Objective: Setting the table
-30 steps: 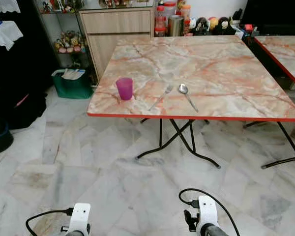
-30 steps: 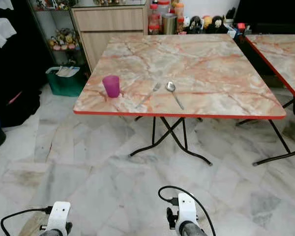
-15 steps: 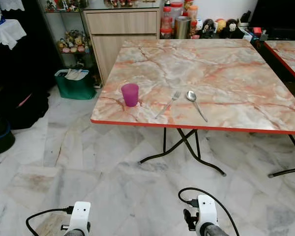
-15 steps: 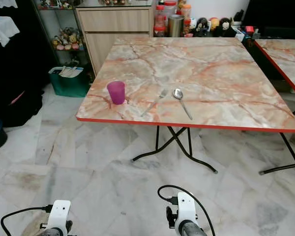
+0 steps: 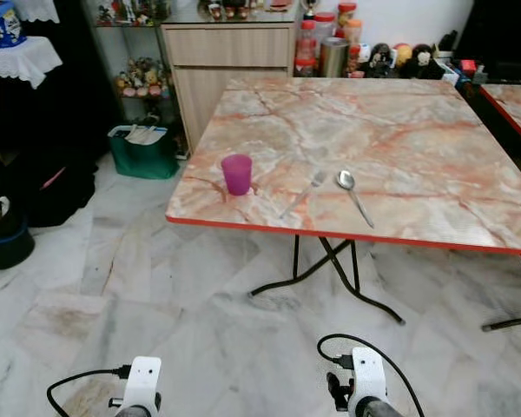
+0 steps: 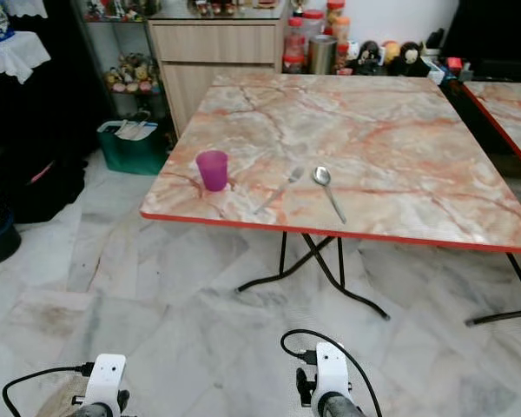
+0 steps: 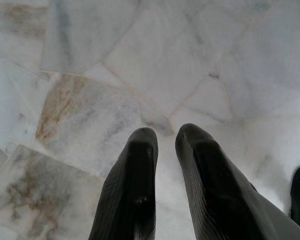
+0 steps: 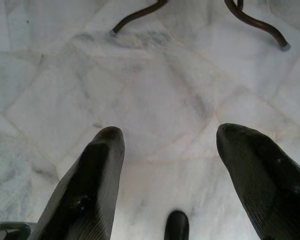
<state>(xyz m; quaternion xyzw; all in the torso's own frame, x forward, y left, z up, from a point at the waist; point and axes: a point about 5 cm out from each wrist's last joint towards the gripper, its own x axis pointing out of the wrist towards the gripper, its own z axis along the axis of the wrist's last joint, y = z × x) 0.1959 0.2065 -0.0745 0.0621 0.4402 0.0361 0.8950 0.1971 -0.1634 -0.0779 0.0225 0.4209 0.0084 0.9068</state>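
Standing near the table's [image 5: 399, 156] front left corner is a purple cup [image 5: 237, 174], with a fork [image 5: 303, 192] and a spoon [image 5: 354, 195] lying side by side to its right, slightly apart. Past the table a cabinet [image 5: 230, 65] stands by a green bin [image 5: 145, 149]. Both arms hang low over the marble floor [image 5: 156, 295]: the left gripper [image 7: 165, 145] has its fingers nearly together, the right gripper [image 8: 170, 145] has its fingers spread wide, both empty.
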